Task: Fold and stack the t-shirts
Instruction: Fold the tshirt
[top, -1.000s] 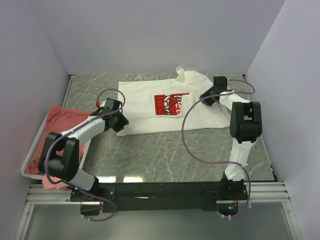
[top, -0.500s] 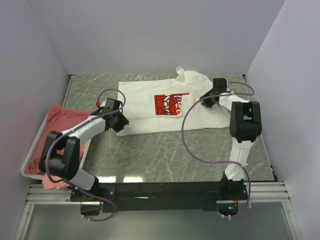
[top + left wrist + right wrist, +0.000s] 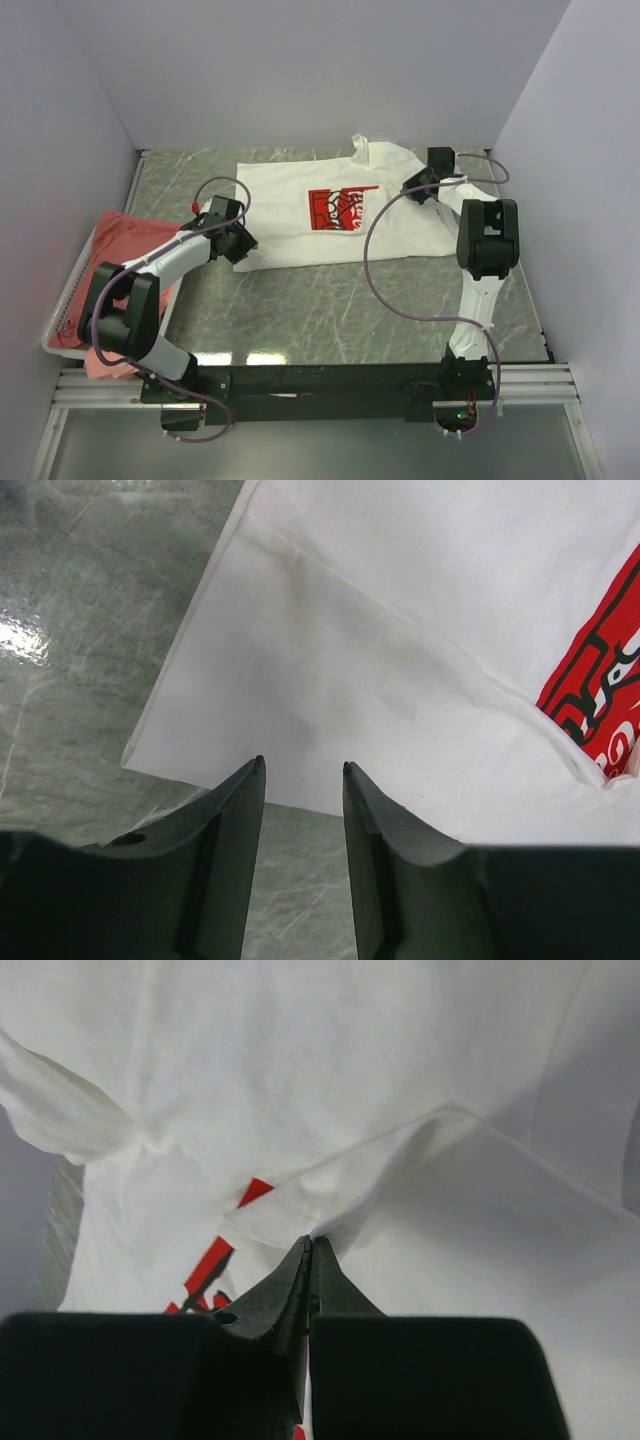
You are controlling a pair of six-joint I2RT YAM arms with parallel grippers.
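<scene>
Green marbled worktop (image 3: pixel 300 300): white cotton t-shirt with red chest print (image 3: pixel 285 200) spread flat.
Left fingers (image 3: pixel 235 850): parted at its near-left corner.
Right fingers (image 3: pixel 285 1300): clenched on a raised fold, clear only in wrist view.

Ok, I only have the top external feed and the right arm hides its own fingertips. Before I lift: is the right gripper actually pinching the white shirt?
Observer: Yes. The right wrist view shows the right gripper shut on a raised fold of the white t-shirt.
Operator: And the left one?
Observer: Open. In the left wrist view the left gripper has its fingers apart over the shirt's near edge, with nothing clamped.
Operator: Is the cloth bunched there?
Observer: No, that corner lies flat on the table.
</scene>
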